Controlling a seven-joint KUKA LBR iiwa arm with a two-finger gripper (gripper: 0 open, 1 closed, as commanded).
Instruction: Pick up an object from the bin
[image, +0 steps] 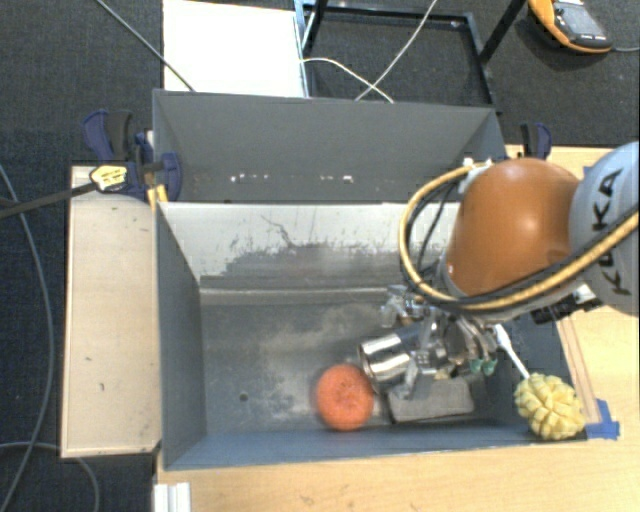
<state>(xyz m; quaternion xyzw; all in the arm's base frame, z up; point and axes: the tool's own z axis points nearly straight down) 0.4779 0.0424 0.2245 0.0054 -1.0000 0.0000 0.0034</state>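
Pincer (415, 368) low, state unclear, beside round fuzzy orange ball (345, 397), flat grey block (432, 402)

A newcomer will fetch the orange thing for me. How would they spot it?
Start at the near wall of the grey bin. Midway along it lies an orange ball. Unlike the shiny metal cup and flat grey block beside it, it is orange.

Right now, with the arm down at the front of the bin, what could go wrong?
The gripper sits low among a shiny metal cup, a grey block and an orange ball, all close together. It might nudge the ball so it rolls away, or catch two things at once.
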